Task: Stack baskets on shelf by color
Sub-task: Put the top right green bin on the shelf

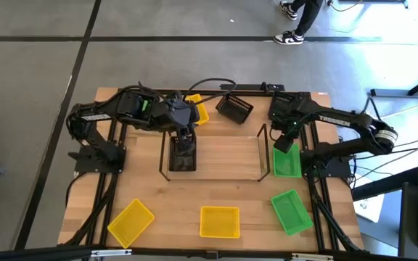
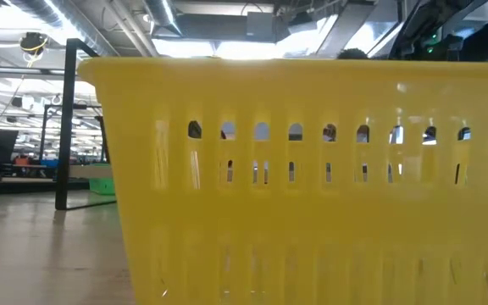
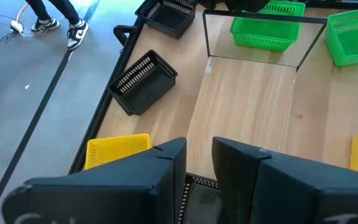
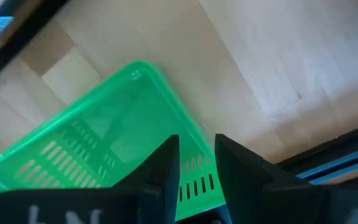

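The shelf [image 1: 212, 156] stands mid-table with a black basket [image 1: 183, 156] resting on its wood base at its left end. My left gripper [image 1: 184, 136] hovers open above that basket; in the left wrist view nothing lies between its fingers [image 3: 199, 168]. A green basket [image 1: 287, 165] sits on the table just right of the shelf. My right gripper [image 1: 287, 143] points down, open, over this basket's far end. In the right wrist view its fingers [image 4: 197, 162] stand on either side of the basket's end wall [image 4: 194, 183]; no touch shows.
Two yellow baskets [image 1: 130, 222] [image 1: 219, 222] and a green one [image 1: 292, 212] lie along the near edge. A yellow basket [image 1: 197, 110] and a black one [image 1: 234, 108] lie at the far edge. Another black basket [image 3: 166, 12] lies farther right. A yellow basket [image 2: 312, 186] fills the low view.
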Robot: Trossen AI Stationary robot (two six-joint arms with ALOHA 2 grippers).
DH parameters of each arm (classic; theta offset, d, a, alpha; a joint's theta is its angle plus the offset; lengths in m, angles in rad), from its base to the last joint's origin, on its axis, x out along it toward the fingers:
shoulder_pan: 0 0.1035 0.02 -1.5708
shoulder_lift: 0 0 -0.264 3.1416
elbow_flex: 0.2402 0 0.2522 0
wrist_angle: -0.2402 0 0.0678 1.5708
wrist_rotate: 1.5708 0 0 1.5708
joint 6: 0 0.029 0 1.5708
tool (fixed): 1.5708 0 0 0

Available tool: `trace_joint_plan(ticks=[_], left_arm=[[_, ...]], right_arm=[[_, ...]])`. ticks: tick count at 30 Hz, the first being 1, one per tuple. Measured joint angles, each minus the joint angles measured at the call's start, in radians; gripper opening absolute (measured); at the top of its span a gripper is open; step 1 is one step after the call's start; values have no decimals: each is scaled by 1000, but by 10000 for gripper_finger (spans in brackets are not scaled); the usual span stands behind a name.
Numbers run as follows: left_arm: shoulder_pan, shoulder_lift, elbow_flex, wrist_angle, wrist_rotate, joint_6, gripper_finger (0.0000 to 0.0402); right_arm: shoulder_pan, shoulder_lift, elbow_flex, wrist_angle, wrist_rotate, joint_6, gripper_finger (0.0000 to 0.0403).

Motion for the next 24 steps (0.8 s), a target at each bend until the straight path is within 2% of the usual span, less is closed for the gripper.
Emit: trace_joint_plan(ticks=[13,24], left_arm=[[0,0,0,0,0,0,69],[0,0,0,0,0,-5,69]], right_arm=[[0,104,3,23,23,-87,100],[0,110,3,22,23,-114,100]])
